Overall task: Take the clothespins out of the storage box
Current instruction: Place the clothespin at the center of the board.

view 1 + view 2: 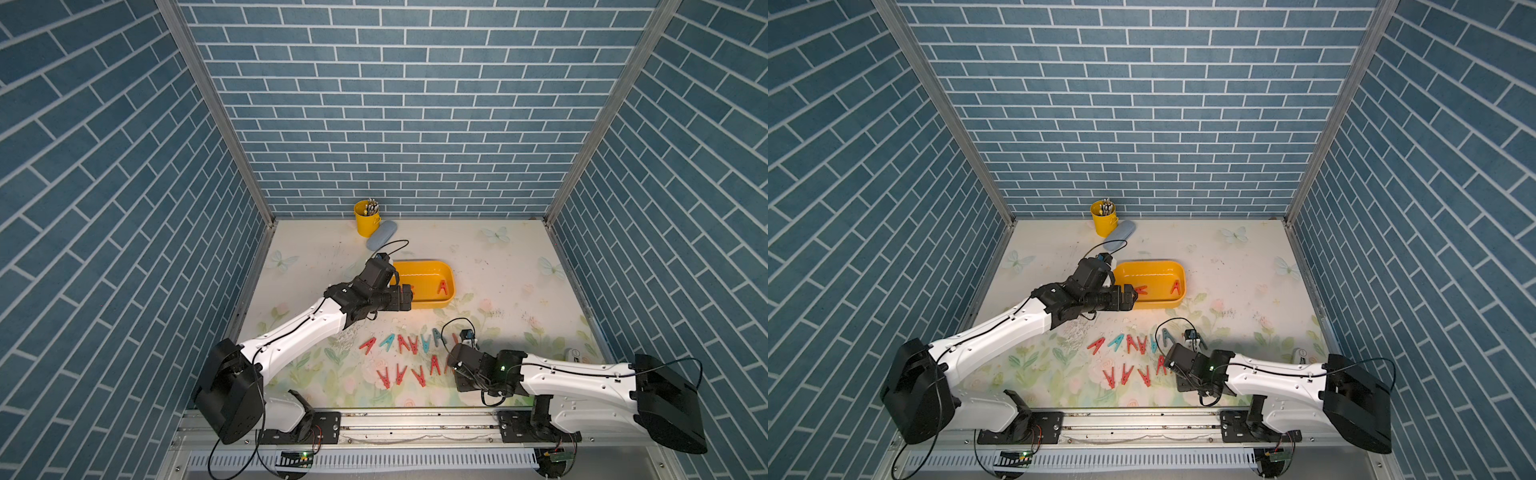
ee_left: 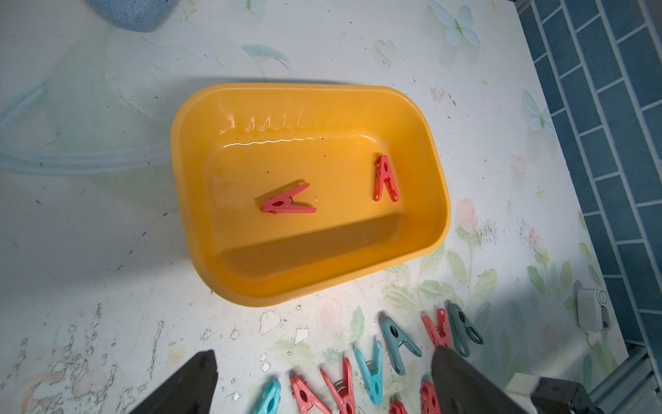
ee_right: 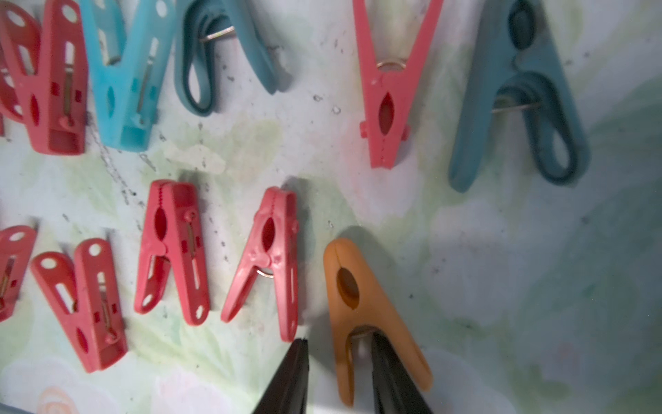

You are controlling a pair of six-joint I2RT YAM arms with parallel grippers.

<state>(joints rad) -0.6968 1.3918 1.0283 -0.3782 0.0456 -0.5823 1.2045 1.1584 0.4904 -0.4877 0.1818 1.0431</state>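
The yellow-orange storage box (image 1: 424, 262) (image 2: 286, 89) stands mid-table with two red clothespins lying flat in it (image 2: 286, 204) (image 2: 386, 179). My left gripper (image 2: 324, 353) hovers wide open and empty over the table just off the box's near left corner. Two rows of red and teal clothespins (image 1: 409, 343) (image 1: 415, 374) lie on the mat near the front. My right gripper (image 3: 339, 338) is low at the right end of the front row. Its jaws stand parted around one leg of the orange clothespin (image 3: 358, 286), which lies flat on the mat.
A yellow pen cup (image 1: 367, 218) and a grey-blue oval case (image 1: 381, 235) stand at the back wall. A small white object (image 1: 573, 355) lies near the right wall. Brick-patterned walls enclose three sides, and a metal rail runs along the front.
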